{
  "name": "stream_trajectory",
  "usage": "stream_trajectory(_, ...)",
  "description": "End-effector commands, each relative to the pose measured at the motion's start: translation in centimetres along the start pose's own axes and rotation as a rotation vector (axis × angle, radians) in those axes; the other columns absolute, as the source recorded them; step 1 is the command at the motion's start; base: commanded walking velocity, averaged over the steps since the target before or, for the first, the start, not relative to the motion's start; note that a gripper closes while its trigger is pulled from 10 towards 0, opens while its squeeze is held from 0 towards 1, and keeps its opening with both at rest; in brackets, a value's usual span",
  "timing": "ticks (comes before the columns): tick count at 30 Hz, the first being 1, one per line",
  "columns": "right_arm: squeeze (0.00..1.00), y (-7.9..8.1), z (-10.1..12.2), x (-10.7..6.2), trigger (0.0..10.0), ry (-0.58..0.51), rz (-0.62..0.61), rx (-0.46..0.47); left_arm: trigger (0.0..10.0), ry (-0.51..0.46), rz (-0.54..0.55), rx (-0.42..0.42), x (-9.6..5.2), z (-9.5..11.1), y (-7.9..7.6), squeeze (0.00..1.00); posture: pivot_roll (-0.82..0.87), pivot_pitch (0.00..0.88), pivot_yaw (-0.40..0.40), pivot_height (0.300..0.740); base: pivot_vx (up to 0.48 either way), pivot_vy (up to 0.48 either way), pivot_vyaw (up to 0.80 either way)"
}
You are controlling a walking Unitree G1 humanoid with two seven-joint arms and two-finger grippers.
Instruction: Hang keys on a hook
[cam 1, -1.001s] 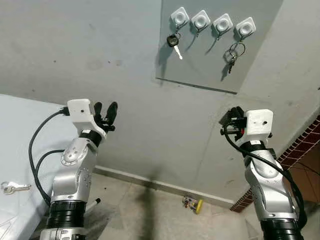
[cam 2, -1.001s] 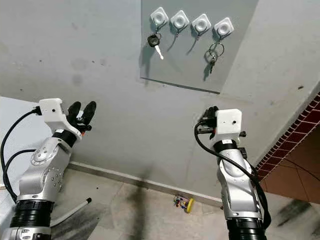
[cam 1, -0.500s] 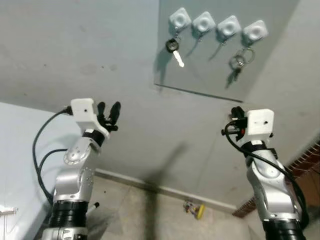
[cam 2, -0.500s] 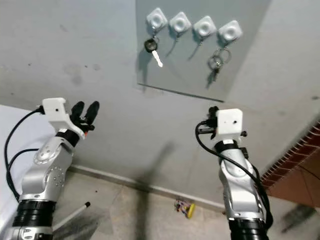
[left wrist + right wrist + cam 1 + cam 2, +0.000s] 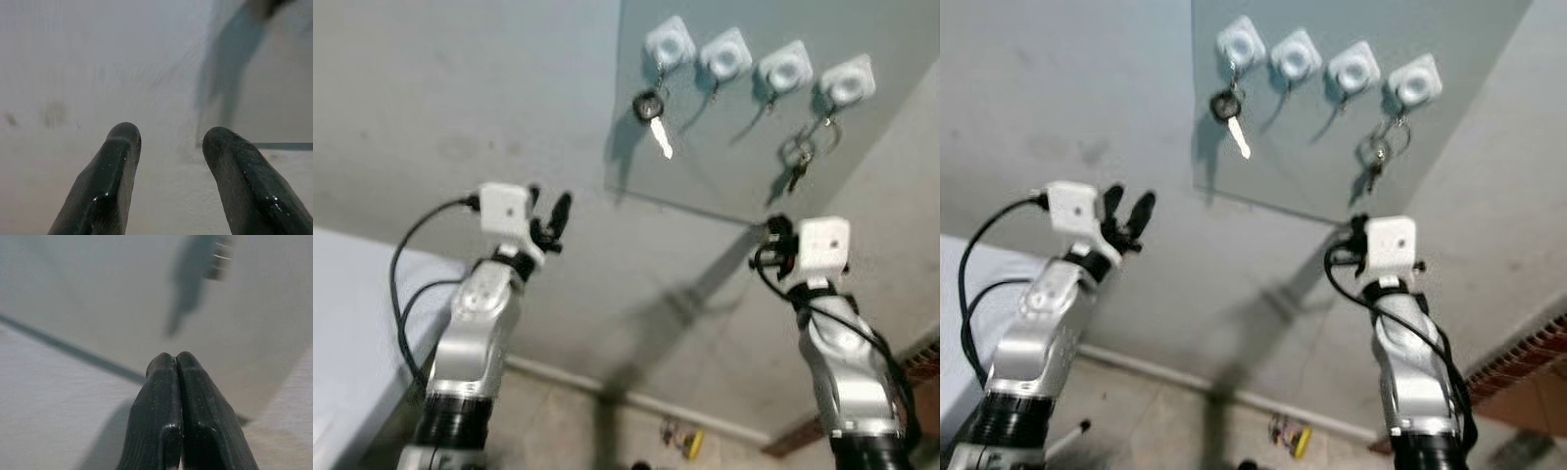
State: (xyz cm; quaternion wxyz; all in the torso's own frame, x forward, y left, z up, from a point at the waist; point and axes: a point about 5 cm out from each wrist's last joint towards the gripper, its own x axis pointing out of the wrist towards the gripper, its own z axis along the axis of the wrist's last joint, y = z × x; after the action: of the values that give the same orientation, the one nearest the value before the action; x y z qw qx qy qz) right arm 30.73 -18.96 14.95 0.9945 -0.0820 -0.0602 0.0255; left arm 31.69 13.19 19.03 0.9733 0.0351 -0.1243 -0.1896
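Four white hooks [image 5: 724, 57] sit in a row on a grey wall panel [image 5: 724, 166]. A black-headed key [image 5: 651, 106] hangs from the leftmost hook [image 5: 669, 44]. A bunch of keys on a ring [image 5: 798, 157] hangs from the rightmost hook [image 5: 848, 80]. My left gripper [image 5: 548, 211] is raised below and left of the panel, open and empty, its fingers [image 5: 117, 161] apart before the bare wall. My right gripper [image 5: 771, 231] is up near the panel's lower right corner, shut with nothing between its fingers [image 5: 166, 382]; the blurred bunch [image 5: 217, 257] hangs ahead of it.
A pale tabletop [image 5: 342, 323] lies at the lower left. A small yellow object [image 5: 690, 441] rests on the floor by the skirting. Red brickwork [image 5: 1528, 352] shows at the lower right. The picture is blurred.
The camera has tilted up and drawn closer to the wall. My left arm has swung right, toward the panel. The right arm has barely moved.
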Motion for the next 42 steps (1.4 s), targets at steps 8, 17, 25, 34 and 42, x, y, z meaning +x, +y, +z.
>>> stream_trajectory(8,0.00,1.2,1.1,0.0,10.0,-0.033,0.126,-0.014,10.0,-0.102,-0.185,0.032,0.3,2.9,-2.7,0.00,0.01,0.068,-0.051,0.740,0.000,0.000,0.00)
stream_trajectory(17,0.00,2.5,2.5,0.2,10.0,-0.084,0.268,-0.026,10.0,-0.121,-0.251,0.050,0.7,3.9,-3.5,0.00,0.01,0.078,-0.048,0.740,0.000,0.000,0.00)
stream_trajectory(25,0.00,2.7,3.2,0.2,10.0,-0.098,0.290,-0.008,10.0,-0.080,-0.179,-0.022,0.6,3.2,-2.3,0.00,0.01,0.090,-0.048,0.740,0.000,0.000,0.00)
stream_trajectory(34,0.00,3.1,3.9,0.2,10.0,-0.131,0.296,0.103,10.0,-0.059,-0.140,0.012,0.1,2.8,-1.9,0.00,0.01,0.092,-0.052,0.740,0.000,0.000,0.00)
stream_trajectory(42,0.00,2.4,5.9,0.5,10.0,-0.225,0.261,0.223,10.0,0.018,-0.305,0.106,-1.7,0.8,-3.7,0.00,0.01,0.090,-0.048,0.740,0.000,0.000,0.00)
